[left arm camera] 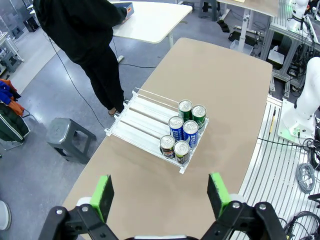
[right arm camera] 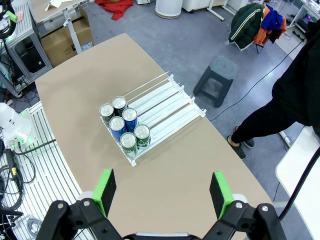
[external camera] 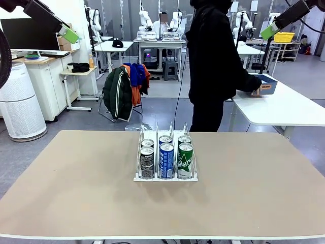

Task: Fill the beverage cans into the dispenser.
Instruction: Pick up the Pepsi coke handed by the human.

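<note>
Tan table point(external camera: 76, 193), centre: white dispenser point(external camera: 165, 178) with six beverage cans point(external camera: 166, 160), two per lane, standing at its front lip. Left gripper point(left arm camera: 160, 189) and right gripper point(right arm camera: 162, 189) hang high above, jaws apart, empty. Beyond: person point(external camera: 213, 61) at a white side table point(external camera: 294, 109); grey floor, air purifier point(external camera: 20, 101).

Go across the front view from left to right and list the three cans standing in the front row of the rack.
black can → blue can → green can, each in its own lane of the white rack.
</note>
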